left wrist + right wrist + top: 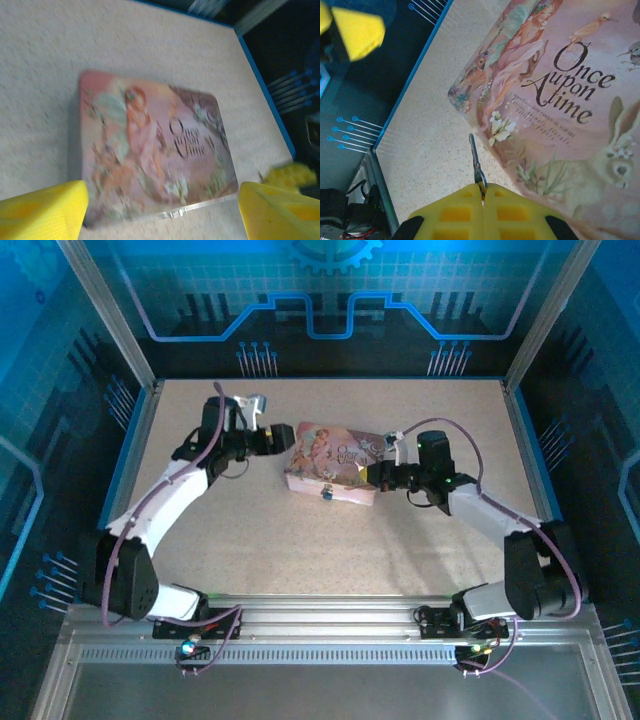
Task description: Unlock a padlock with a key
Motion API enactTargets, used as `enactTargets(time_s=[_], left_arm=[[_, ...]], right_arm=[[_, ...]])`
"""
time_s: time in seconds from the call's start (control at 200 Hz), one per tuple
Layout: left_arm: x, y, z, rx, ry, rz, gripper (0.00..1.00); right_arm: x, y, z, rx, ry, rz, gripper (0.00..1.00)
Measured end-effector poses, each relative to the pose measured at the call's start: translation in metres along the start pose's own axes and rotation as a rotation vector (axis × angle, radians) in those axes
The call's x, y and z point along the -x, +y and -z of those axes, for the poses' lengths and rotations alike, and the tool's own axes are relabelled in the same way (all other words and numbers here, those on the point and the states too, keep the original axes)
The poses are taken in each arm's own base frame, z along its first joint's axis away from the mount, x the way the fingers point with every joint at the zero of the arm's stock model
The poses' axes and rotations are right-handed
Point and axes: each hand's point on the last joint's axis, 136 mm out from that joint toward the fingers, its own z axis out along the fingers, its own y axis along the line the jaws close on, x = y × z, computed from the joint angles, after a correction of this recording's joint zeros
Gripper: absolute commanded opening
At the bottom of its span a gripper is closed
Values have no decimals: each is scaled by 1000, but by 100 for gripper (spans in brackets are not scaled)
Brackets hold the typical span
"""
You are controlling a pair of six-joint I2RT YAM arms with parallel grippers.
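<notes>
Key (475, 152), thin stiff metal & prob. slippery, is pinched at its head in R pincer (482, 192) beside the pink tin (560, 100), tiny padlock (326, 496) on tin's near side; L pincer (160, 214) spread by tin's end.

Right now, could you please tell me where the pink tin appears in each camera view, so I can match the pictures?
Top view: the pink tin lies near the picture's centre.
Left wrist: the tin sits centre, toward the bottom.
Right wrist: the tin is upper right, running off the right edge.
Shared landmark: the dark title lettering on its lid.
</notes>
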Motion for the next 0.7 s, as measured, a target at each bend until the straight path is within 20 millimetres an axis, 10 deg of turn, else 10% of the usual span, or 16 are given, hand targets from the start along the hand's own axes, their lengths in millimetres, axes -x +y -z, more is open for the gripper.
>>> enactTargets(time_s=[0.27, 0.7], left_arm=[[-90, -32, -3, -75, 159, -6, 80], [-125, -12, -50, -72, 235, 87, 80]], right_arm=[[3, -20, -23, -2, 16, -33, 0], [-4, -36, -31, -16, 29, -70, 0]])
